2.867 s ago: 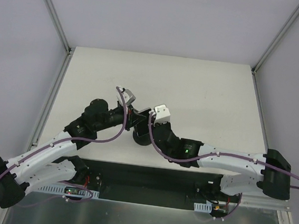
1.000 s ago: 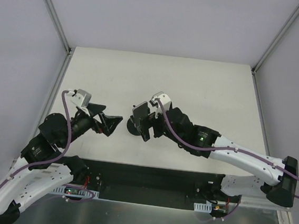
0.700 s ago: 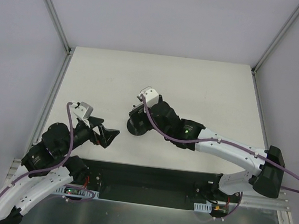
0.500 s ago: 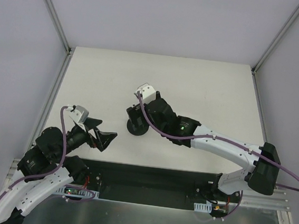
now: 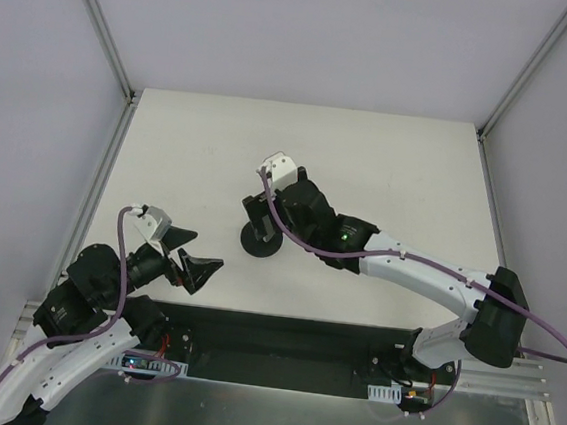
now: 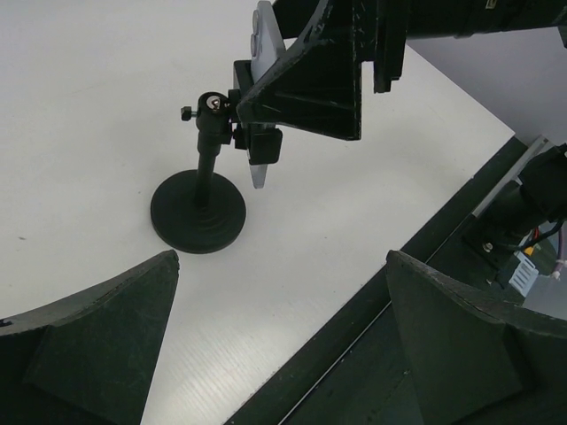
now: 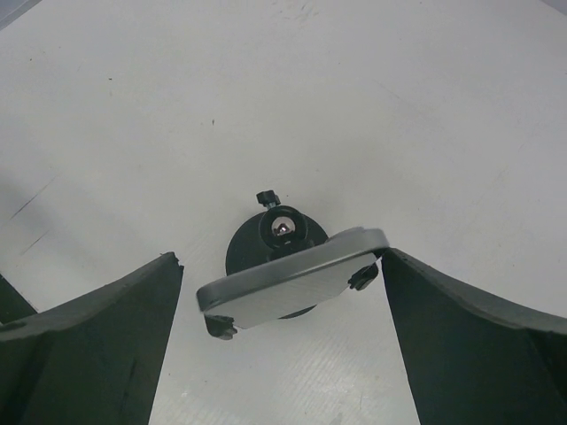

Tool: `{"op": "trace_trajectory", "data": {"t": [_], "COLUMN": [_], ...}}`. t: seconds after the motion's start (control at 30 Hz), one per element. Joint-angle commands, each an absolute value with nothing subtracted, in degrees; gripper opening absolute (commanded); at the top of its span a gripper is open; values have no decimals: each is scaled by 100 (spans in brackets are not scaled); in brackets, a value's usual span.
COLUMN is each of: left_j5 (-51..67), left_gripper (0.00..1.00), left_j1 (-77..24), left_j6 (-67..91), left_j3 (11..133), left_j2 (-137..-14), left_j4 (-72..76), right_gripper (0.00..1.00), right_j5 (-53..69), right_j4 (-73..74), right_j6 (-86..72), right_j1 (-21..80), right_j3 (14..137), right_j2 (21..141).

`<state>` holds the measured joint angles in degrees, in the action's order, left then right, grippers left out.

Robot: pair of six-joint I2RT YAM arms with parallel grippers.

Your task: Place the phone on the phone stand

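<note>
The phone [image 7: 283, 283] is a flat grey slab sitting crosswise in the clamp cradle of the phone stand [image 7: 282, 227], with a clamp tab at each end. In the left wrist view the phone [image 6: 264, 44] shows edge-on above the phone stand [image 6: 198, 212], with its round black base and upright post. My right gripper [image 7: 282, 257] reaches open toward it at a tilt, one finger off each end of the slab. There is a gap at the left end, and the right fingertip is close to the phone's corner. From above, the right gripper [image 5: 263, 219] hides the phone over the stand's base [image 5: 258, 245]. My left gripper [image 5: 208, 248] is open and empty, to the left of the stand.
The white table [image 5: 388, 172] is walled by pale panels and metal frame posts. A black strip [image 6: 425, 266] with cables runs along its near edge, just behind the left gripper [image 6: 282, 257].
The left arm has drawn back toward the near left edge. The right gripper has opened and shifted a little at the stand. The phone stays in the cradle.
</note>
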<state>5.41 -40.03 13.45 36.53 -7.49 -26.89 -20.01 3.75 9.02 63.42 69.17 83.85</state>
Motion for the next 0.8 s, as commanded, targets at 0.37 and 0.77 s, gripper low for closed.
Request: {"op": "trace_trajectory", "data": {"t": [0.37,0.77], "left_j5": [870,914], "left_gripper": [99,99], "left_j1": [-3973,-3999], "left_j6": [1187,1169], "left_j3": [3630,3604], "left_j2": [-774,-650], "left_j4": [-2505,-2479], "right_gripper": [97,97], "right_j5": [693,1511], "right_j4": [272,97], "right_j6": [1810,2347], "right_j1": [5538,5370], "right_j3": [6706,6715], "right_j2": [8016,8200]}}
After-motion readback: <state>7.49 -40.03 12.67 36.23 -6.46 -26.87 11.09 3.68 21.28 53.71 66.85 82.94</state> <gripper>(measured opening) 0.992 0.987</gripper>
